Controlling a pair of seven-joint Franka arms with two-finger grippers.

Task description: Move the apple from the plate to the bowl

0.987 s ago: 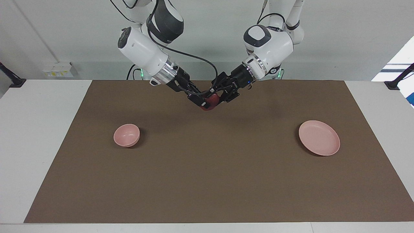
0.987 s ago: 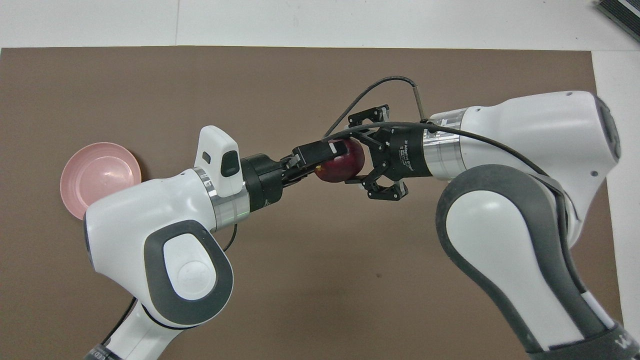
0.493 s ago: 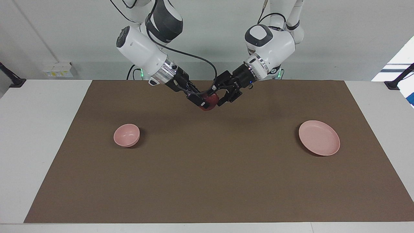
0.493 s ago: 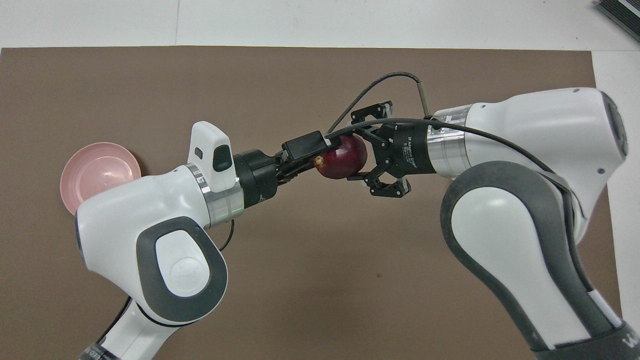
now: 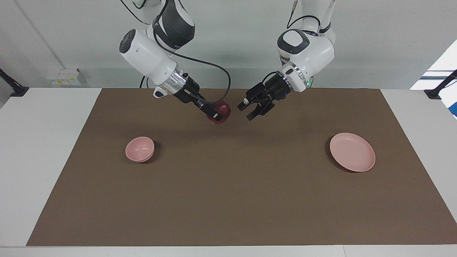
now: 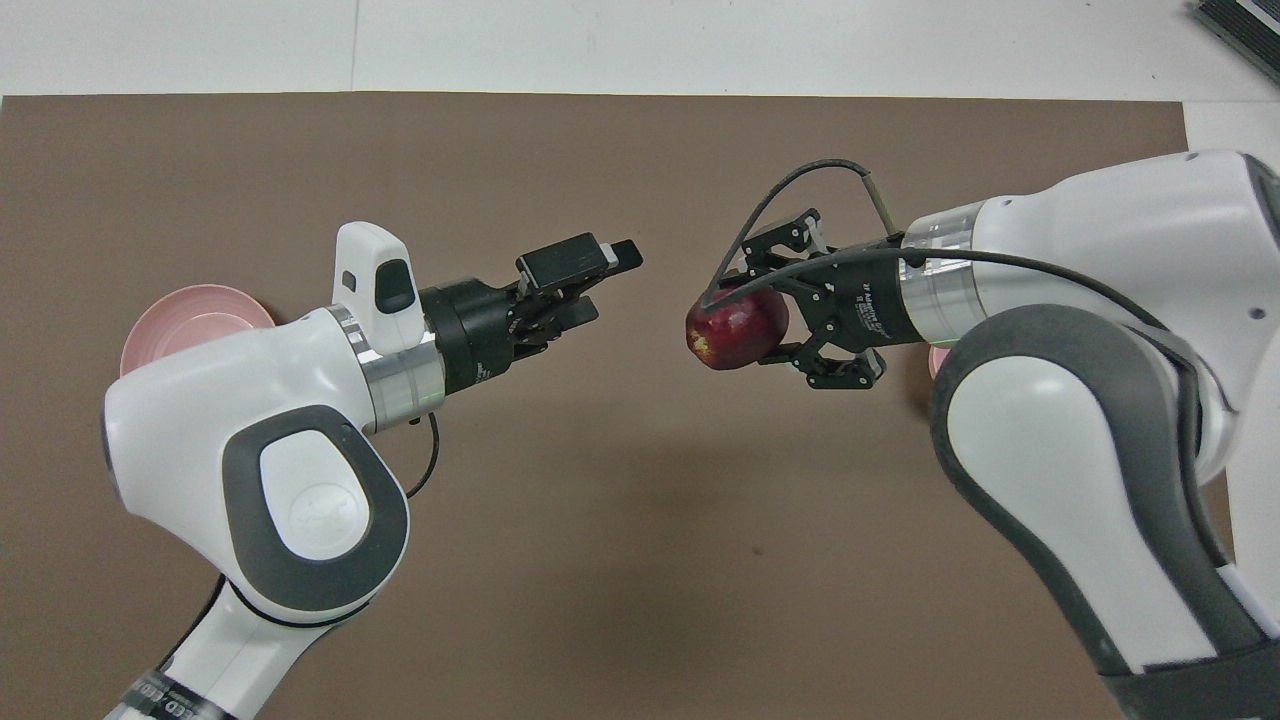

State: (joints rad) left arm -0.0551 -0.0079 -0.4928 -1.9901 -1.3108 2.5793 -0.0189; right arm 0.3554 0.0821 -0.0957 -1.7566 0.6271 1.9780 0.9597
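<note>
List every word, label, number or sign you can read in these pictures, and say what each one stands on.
None can be read with confidence.
White print on the wrist body of the right claw, which holds the apple: too small to read.
Pale letters on the left arm's lowest link, at the overhead view's bottom edge: cut off, unreadable.
Yellow stickers on the wall socket box: too small to read.
</note>
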